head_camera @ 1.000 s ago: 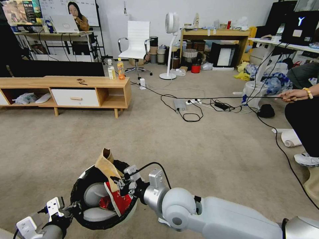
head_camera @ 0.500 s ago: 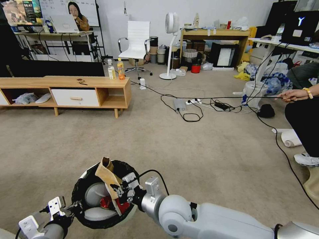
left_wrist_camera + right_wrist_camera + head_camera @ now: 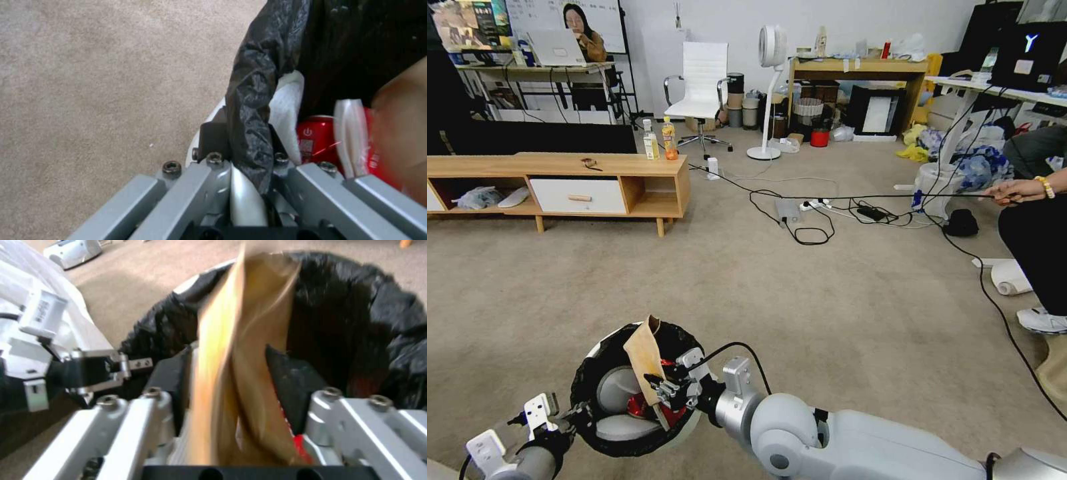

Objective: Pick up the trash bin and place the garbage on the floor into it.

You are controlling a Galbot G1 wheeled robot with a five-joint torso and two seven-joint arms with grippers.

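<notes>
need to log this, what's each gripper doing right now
Left gripper: shut on the bin rim, bag pinched too.
Right gripper: over the bin mouth, brown box between its fingers; opening to let it go.

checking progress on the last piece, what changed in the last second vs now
The right gripper has pushed the brown box down and further into the trash bin; the box now stands more upright and covers more of the red carton. The gripper's jaws look slightly parted around the box, so it may be letting go. The left gripper stays clamped on the bin's rim, and the bin has barely moved.
</notes>
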